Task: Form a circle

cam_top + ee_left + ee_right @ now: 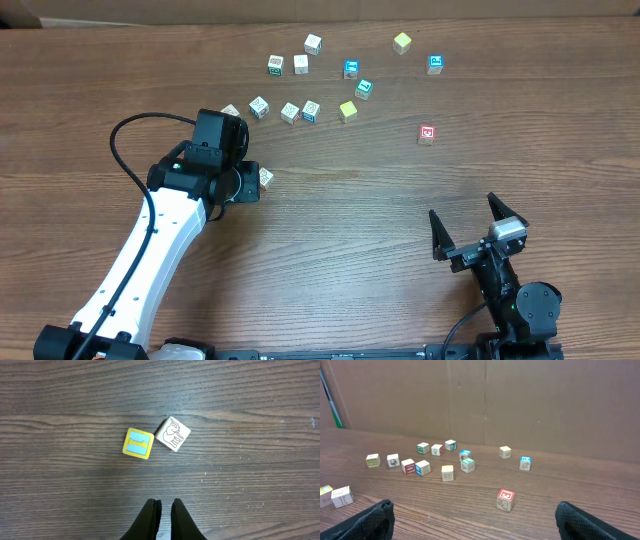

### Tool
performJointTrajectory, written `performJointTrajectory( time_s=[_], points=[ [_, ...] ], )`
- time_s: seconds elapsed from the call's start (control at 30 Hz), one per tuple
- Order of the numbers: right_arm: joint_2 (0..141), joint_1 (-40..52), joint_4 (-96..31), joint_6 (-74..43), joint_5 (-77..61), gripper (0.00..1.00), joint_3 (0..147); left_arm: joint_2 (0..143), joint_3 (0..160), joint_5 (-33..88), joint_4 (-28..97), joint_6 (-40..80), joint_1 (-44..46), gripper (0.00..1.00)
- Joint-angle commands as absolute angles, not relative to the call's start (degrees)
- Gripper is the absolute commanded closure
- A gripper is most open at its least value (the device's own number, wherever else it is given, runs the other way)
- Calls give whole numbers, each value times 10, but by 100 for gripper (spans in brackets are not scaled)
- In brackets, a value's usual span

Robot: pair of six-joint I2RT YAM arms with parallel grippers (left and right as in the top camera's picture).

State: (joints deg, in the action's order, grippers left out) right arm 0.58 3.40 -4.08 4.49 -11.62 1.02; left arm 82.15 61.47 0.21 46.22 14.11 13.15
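Note:
In the left wrist view two small cubes lie touching on the table: a yellow-edged cube (138, 443) with a blue face and a pale wood cube (173, 434) printed with an elephant. My left gripper (166, 505) hangs just short of them, shut with nothing between its fingers. In the overhead view it (250, 182) sits beside the pale cube (266, 177); the yellow-edged one is hidden under the wrist. My right gripper (468, 228) stands open and empty near the front right. No circle of cubes is in view.
Several loose cubes (300, 110) lie scattered across the far middle of the table. A red-topped cube (427, 133) sits alone ahead of the right gripper (474, 508). A brown cardboard wall (520, 405) backs the table.

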Motion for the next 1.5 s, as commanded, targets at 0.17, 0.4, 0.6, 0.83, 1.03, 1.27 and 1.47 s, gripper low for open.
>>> performJointTrajectory(
  time_s=[0.17,0.4,0.6,0.83,1.03,1.27,1.47],
  points=[
    [2,33,-37,45,-116,0,4,824,611,-1,460,170,132,92],
    [2,33,-37,45,-116,0,4,824,611,-1,458,170,132,92],
    [2,33,-37,45,-116,0,4,824,611,2,457,170,132,95],
    [2,33,-37,45,-116,0,4,824,611,35,456,169,132,96],
    [2,33,-37,45,-116,0,4,824,609,35,457,167,132,96],
    [2,33,-37,45,-116,0,4,824,599,35,445,167,132,96],
    [2,33,-37,45,-116,0,4,824,595,34,445,167,132,96]
  ],
)
